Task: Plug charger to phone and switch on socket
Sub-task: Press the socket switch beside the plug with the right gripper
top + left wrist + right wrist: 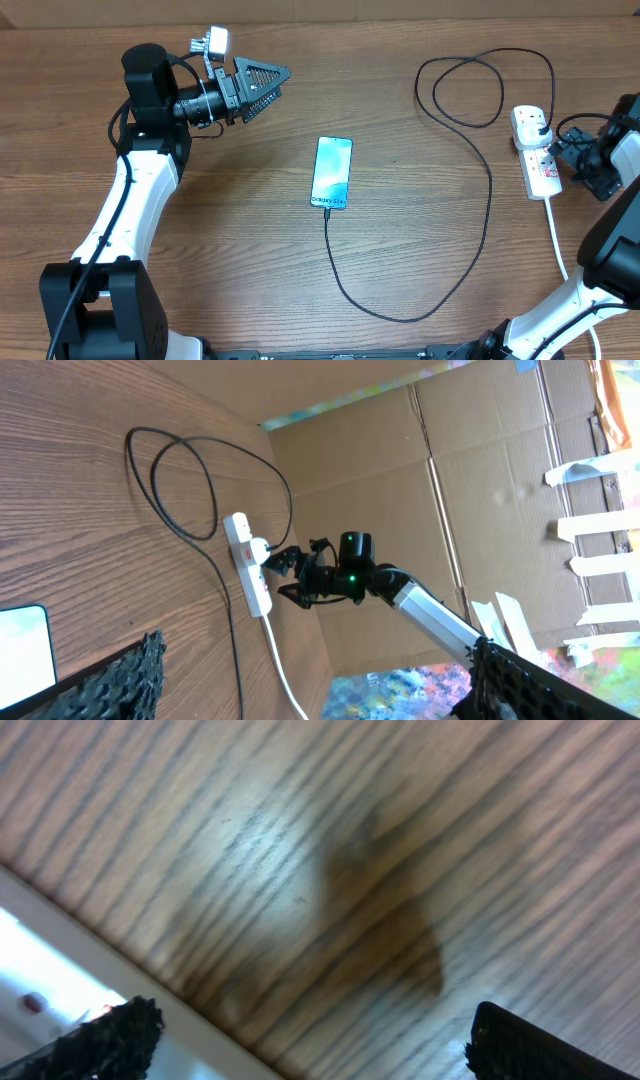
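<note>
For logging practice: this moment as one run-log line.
slim blue-screened smartphone: thin black cable at lower edge | white oblong power strip: plug in | left gripper: open, raised | right gripper: open, beside strip

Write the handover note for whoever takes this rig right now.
Left gripper: open, empty, clear of the slim blue-screened phone.
Right gripper: open, empty, beside the white oblong power-strip socket.
Thin black charger cable: one end at the phone's bottom edge, apparently plugged in; white plug in the socket.
To do: switch the socket on; whether it is already on cannot be told.
</note>
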Controlling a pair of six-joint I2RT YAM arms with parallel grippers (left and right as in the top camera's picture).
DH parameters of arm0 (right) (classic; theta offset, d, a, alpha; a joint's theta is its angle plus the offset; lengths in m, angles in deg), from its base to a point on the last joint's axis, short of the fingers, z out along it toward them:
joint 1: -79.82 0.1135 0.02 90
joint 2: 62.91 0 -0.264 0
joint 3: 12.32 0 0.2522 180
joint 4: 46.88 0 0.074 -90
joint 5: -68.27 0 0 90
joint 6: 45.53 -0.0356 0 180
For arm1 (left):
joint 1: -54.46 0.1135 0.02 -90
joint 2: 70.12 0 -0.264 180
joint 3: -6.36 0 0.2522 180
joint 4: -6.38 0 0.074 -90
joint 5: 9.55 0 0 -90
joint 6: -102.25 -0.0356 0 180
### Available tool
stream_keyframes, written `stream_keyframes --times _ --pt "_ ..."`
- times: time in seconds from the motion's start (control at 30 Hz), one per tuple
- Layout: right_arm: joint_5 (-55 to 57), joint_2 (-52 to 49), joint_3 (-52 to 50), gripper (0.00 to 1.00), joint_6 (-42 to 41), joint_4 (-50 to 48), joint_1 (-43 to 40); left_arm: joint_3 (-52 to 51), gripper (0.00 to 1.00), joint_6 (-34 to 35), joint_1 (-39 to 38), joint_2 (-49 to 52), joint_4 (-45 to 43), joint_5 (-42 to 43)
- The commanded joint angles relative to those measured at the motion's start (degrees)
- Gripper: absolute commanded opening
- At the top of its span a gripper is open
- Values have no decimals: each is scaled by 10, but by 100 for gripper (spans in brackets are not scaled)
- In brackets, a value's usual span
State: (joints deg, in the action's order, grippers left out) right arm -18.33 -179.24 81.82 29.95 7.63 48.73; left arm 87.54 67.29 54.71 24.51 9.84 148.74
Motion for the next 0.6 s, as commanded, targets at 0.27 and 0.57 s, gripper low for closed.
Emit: stream_keyframes --times 0.27,0.57 --pt "-68 -9 4 100 11 8 6 3 100 -13 0 -2 -2 1" --pt "-76 -9 4 100 11 17 6 3 100 -13 0 -2 -2 1"
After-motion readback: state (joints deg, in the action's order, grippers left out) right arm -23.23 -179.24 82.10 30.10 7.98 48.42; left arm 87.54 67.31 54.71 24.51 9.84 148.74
